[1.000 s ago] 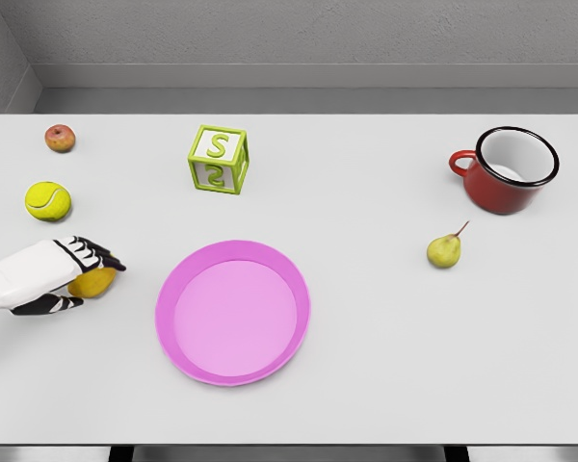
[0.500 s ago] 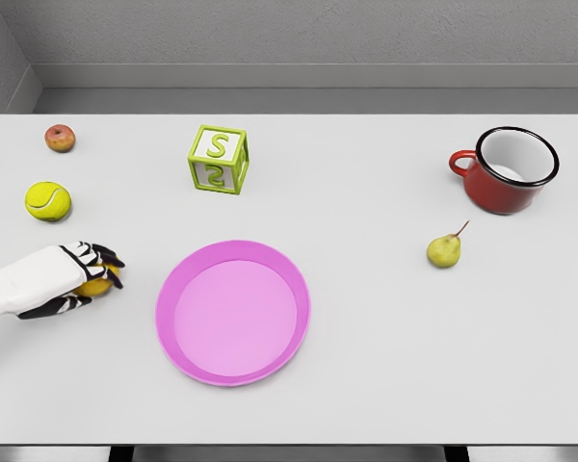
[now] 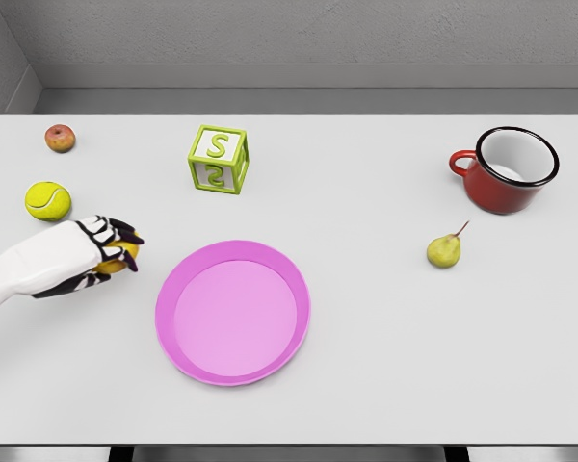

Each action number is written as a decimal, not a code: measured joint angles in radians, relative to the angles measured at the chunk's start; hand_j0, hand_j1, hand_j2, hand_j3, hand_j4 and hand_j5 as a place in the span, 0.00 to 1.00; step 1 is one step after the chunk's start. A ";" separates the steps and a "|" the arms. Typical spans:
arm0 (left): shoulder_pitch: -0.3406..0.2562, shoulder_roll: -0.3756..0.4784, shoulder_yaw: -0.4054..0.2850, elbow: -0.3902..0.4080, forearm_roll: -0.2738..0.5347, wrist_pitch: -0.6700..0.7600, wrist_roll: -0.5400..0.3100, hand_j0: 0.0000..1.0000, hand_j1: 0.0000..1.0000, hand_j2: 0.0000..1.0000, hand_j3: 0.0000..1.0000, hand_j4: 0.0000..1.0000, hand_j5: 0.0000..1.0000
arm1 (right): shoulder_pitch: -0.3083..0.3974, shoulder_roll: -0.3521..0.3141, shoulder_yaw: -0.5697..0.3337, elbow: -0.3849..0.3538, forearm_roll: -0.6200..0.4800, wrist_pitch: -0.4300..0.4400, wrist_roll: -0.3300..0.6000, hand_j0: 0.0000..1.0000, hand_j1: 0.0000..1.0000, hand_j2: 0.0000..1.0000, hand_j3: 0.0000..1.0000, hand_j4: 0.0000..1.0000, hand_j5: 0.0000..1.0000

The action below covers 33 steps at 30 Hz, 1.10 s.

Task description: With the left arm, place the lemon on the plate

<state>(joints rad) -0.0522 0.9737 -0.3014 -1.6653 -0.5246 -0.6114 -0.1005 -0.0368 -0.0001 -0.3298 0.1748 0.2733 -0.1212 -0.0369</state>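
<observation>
Left hand (image 3: 87, 255) enters from the left edge, white shell with black finger joints, fingers curled tight around the lemon (image 3: 118, 260); only a sliver of smooth yellow rind shows between them. Cannot tell whether hand and fruit rest on the table (image 3: 385, 366) or sit just above it. Lemon is not on the plate. Just to the right of the hand, apart from it: the plate (image 3: 233, 312), round, glossy pink, shallow raised rim. Just behind the hand, a fuzzy yellow-green tennis ball (image 3: 47, 201); further back, a small reddish apple (image 3: 61, 138). Back and to the right, a green-edged letter block (image 3: 218, 159) with a green S. Far right: a yellow-green pear (image 3: 444, 250) with thin stem, and a red enamel mug (image 3: 506, 169), white inside, dark rim. Table matte, pale grey.
</observation>
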 measured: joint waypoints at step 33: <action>-0.032 -0.192 -0.054 -0.098 -0.133 0.000 -0.067 0.54 0.54 0.54 0.54 0.54 0.54 | 0.000 0.000 0.000 0.000 0.000 0.000 0.000 1.00 1.00 1.00 1.00 1.00 1.00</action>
<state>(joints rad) -0.0844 0.7821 -0.3556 -1.7630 -0.6577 -0.6116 -0.1674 -0.0368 -0.0001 -0.3298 0.1748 0.2733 -0.1212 -0.0369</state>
